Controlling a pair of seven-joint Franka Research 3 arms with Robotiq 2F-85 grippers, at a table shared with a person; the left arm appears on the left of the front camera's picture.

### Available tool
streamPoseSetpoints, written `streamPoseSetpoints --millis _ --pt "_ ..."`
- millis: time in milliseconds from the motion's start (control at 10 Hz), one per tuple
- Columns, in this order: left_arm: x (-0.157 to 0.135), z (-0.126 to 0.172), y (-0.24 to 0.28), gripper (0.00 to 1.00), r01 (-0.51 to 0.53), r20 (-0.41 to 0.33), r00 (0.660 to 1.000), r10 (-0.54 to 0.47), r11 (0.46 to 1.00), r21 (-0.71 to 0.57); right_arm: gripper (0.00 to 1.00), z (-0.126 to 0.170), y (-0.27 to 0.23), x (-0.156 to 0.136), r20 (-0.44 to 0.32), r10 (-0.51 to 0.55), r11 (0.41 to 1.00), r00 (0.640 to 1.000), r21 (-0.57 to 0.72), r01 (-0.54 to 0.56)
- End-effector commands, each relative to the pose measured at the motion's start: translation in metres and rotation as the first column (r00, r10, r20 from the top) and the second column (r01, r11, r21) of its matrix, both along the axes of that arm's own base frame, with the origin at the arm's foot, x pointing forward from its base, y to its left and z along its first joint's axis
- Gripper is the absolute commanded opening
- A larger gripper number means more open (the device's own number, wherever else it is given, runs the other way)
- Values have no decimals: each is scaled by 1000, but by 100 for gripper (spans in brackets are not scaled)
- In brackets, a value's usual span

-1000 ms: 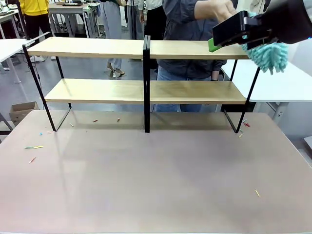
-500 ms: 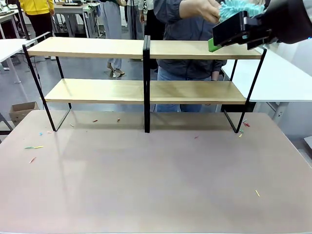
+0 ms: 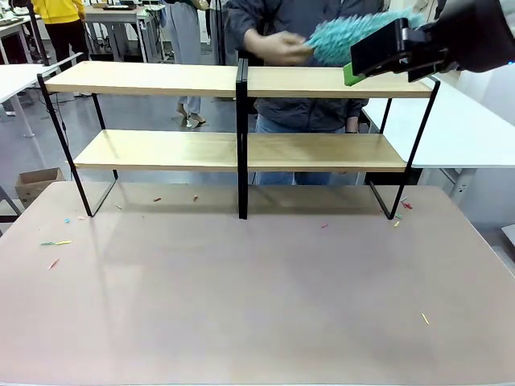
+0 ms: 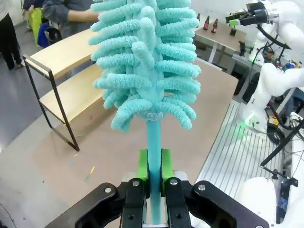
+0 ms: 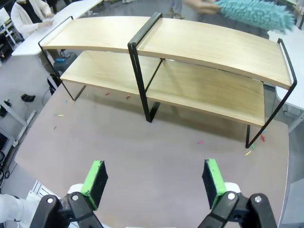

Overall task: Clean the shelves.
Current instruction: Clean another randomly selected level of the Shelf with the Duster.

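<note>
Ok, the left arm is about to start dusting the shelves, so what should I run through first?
1. Grip: left end effector shut on teal duster handle, ok.
2. Other arm: right end effector open, empty, well off the shelves, ok.
3. Stance: shelves upright on the table, ok.
4. Free path: not ok, a person's hand holds a second duster over the right half of the top board.
5. Dust on the boards: cannot tell.

Shelves point(image 3: 161, 79) on table's point(image 3: 241, 305) far side; duster point(image 3: 338, 36) above top board, right half; person point(image 3: 318, 112) behind shelves.
</note>
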State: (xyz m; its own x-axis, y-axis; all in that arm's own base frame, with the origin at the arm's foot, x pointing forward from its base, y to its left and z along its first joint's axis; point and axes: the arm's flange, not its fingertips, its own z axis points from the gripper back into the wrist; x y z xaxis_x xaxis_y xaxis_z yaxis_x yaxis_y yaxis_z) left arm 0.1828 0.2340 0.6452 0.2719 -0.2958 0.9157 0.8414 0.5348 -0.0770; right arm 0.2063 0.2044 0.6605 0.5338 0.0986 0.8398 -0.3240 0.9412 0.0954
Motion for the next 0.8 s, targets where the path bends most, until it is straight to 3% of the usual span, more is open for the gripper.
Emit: streamPoseSetpoints --millis 0,100,200,400,500,600,700 --pt "0 5 -1 12 14 23 1000 -14 1000 -5 100 -1 -1 0 -1 -3 1000 1000 6 3" --pt "0 0 0 12 0 0 1000 0 1000 0 100 -1 -1 0 -1 -3 1000 1000 6 3" --pt "11 -13 -38 12 152 -148 981 -124 969 193 100 -1 -1 0 -1 -3 1000 1000 6 3" --pt "27 -71 -99 12 267 -337 934 -121 862 430 100 -1 -1 0 -1 -3 1000 1000 6 3" --pt "30 -101 -122 12 358 -432 892 -133 792 495 100 -1 -1 0 -1 -3 1000 1000 6 3" --pt "33 -135 -145 12 388 -491 868 -77 721 573 100 -1 -1 0 -1 -3 1000 1000 6 3" --pt "33 -166 -162 12 482 -588 805 -75 662 574 100 -1 -1 0 -1 -3 1000 1000 6 3"
